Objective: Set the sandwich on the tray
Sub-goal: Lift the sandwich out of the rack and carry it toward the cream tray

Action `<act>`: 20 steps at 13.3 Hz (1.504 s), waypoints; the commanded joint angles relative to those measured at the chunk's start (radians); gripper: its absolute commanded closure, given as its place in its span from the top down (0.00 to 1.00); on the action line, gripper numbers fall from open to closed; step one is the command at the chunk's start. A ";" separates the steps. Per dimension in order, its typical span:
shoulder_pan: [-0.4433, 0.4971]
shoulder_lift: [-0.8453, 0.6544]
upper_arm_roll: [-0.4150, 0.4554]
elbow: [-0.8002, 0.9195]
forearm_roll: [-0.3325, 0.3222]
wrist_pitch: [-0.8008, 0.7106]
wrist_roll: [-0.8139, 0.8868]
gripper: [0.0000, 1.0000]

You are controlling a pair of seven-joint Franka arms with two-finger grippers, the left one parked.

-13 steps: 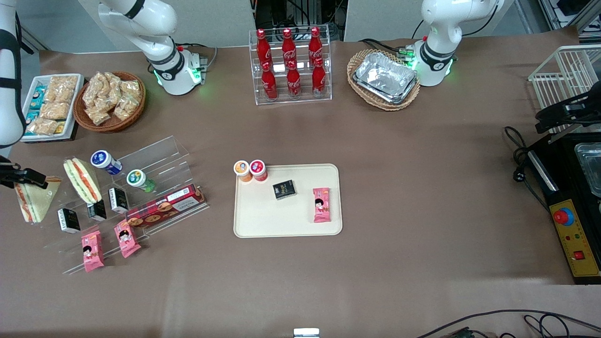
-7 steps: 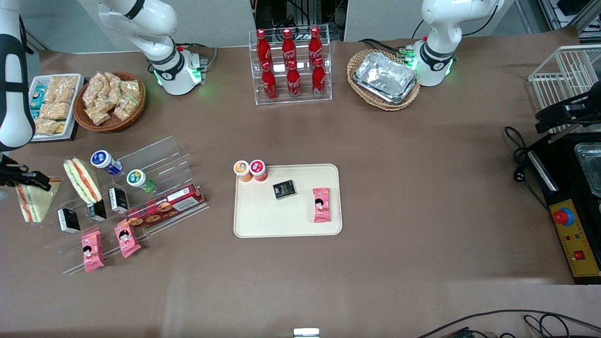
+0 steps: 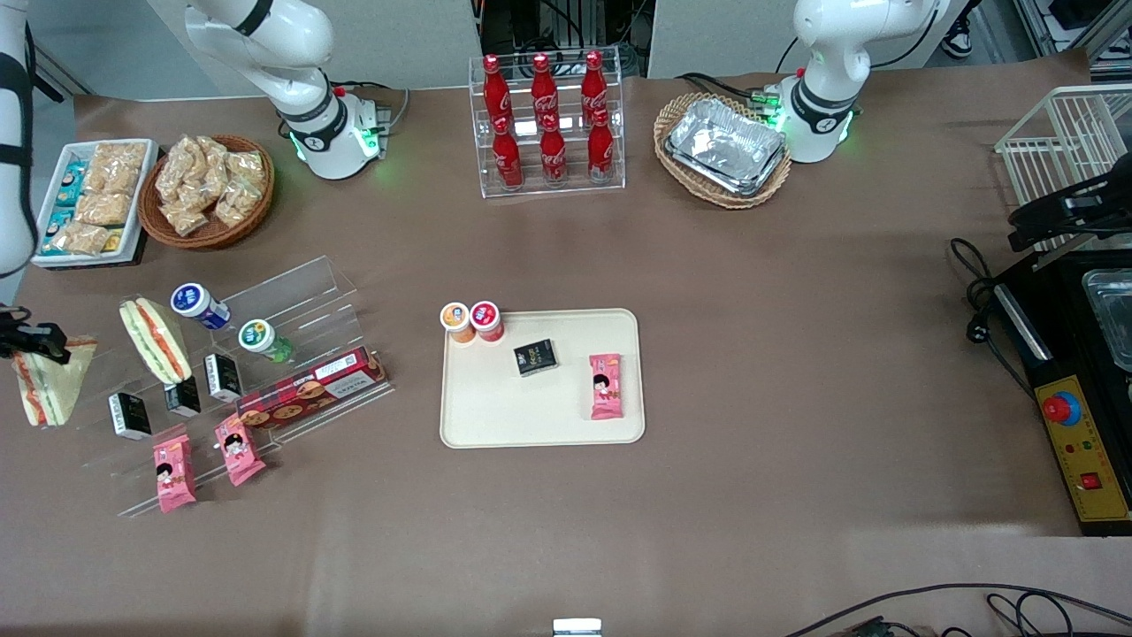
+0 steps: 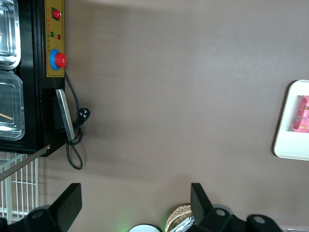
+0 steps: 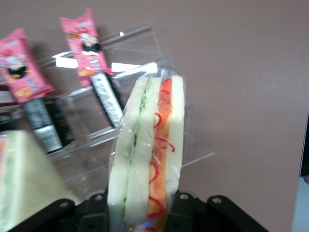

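Compared with one second ago, the sandwich [image 3: 49, 380] and the tool [image 3: 35, 341] have shifted farther toward the working arm's end of the desk [image 3: 796, 354], now close to the edge of the front view.

Sandwich: a clear-wrapped wedge, held at one end by the tool. In the right wrist view the sandwich [image 5: 147, 159] stands on edge with its green and orange-red filling facing the camera, and the tool [image 5: 145, 212] is clamped on its end, one finger [image 5: 186, 212] on each bread face. It hangs beside the clear acrylic display stand [image 3: 265, 327], not on the tray.

Second sandwich [image 3: 155, 341]: leans on the stand's upper step, just beside the held one.

Stand contents: two small round tubs [image 3: 199, 305], a red biscuit box [image 3: 309, 389], small black packets [image 3: 130, 416] and two pink snack packets [image 3: 174, 473] on the lowest step.

Tray [image 3: 495, 407]: cream-beige, flat on the desk near its middle, well apart from the sandwich. It carries a black packet [image 3: 536, 357], a pink packet [image 3: 606, 386] and two small round cups [image 3: 471, 320] at one corner.
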 commanded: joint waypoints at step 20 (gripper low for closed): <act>0.522 0.113 0.301 0.379 -0.038 -0.353 -0.540 0.39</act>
